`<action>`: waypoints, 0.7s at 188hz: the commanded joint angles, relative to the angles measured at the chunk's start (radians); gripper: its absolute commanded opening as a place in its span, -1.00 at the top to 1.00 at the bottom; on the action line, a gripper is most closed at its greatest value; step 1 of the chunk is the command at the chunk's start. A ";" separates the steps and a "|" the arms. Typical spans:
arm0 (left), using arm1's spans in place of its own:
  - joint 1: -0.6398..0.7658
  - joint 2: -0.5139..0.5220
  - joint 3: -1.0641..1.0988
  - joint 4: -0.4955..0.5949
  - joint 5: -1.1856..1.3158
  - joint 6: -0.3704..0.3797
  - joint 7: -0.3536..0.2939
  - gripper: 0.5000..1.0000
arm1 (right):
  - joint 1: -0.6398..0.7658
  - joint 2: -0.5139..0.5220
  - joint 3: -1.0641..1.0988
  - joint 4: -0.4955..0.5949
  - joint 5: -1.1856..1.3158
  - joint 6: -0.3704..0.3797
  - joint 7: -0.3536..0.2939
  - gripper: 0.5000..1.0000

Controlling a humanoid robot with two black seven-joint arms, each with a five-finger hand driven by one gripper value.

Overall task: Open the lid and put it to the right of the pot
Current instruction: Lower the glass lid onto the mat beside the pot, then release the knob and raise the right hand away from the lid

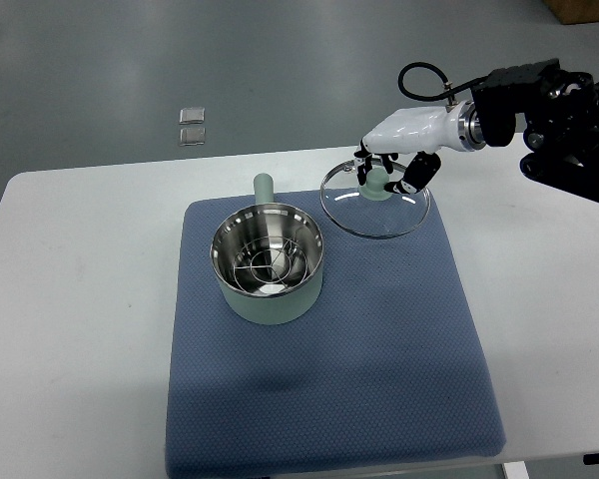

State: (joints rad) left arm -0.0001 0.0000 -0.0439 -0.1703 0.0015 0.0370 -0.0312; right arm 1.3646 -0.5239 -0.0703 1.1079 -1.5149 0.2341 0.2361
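Top view: right robot hand (391, 172) clamped on the knob of the glass lid (375, 208), held tilted at the blue mat's (379, 349) upper right, just beside the open pot (268, 261) on the white desk (80, 299).

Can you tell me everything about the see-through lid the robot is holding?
The lid is round clear glass with a thin metal rim and a pale green knob in the middle. The right robot hand grips that knob from above. The lid is off the pot, to the pot's right and a little further back, over the blue mat. Whether it rests on the mat or hangs just above it is unclear.
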 commanded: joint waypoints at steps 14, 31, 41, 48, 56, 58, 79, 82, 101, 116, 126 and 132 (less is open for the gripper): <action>0.000 0.000 -0.001 0.000 0.000 0.000 -0.001 -1.00 | -0.051 -0.001 -0.005 -0.003 -0.007 -0.009 0.000 1.00; 0.000 0.000 -0.001 0.000 0.000 0.000 0.000 -1.00 | -0.077 0.008 -0.011 -0.005 -0.010 -0.022 -0.001 1.00; 0.000 0.000 -0.001 0.000 0.000 0.000 0.000 -1.00 | -0.085 0.013 -0.011 -0.006 -0.010 -0.024 -0.001 1.00; 0.000 0.000 -0.001 0.000 0.000 0.000 0.000 -1.00 | -0.096 0.019 -0.011 -0.010 -0.010 -0.026 -0.003 1.00; 0.000 0.000 -0.001 0.000 0.000 0.000 -0.001 -1.00 | -0.104 0.027 -0.011 -0.017 -0.011 -0.032 -0.003 1.00; 0.000 0.000 -0.001 0.000 0.000 0.000 0.000 -1.00 | -0.105 0.028 -0.011 -0.019 -0.011 -0.033 -0.003 1.00; 0.000 0.000 -0.001 0.000 0.000 0.000 0.000 -1.00 | -0.128 0.053 -0.013 -0.049 -0.017 -0.050 -0.004 1.00; 0.000 0.000 -0.001 0.000 0.000 0.000 -0.001 -1.00 | -0.131 0.056 -0.013 -0.052 -0.021 -0.050 -0.004 1.00; 0.000 0.000 0.001 0.000 0.000 0.000 0.000 -1.00 | -0.156 0.071 -0.013 -0.066 -0.041 -0.070 -0.006 1.00; 0.000 0.000 -0.001 0.000 0.000 0.000 -0.001 -1.00 | -0.168 0.081 -0.013 -0.066 -0.042 -0.078 -0.008 1.00; 0.000 0.000 -0.001 0.000 0.000 0.000 -0.001 -1.00 | -0.170 0.082 -0.013 -0.066 -0.042 -0.076 -0.008 1.00; 0.000 0.000 -0.001 0.000 0.000 0.000 -0.001 -1.00 | -0.170 0.082 -0.013 -0.066 -0.042 -0.078 -0.008 1.00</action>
State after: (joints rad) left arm 0.0000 0.0000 -0.0443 -0.1703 0.0015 0.0370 -0.0310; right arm 1.1994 -0.4455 -0.0828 1.0423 -1.5561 0.1600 0.2291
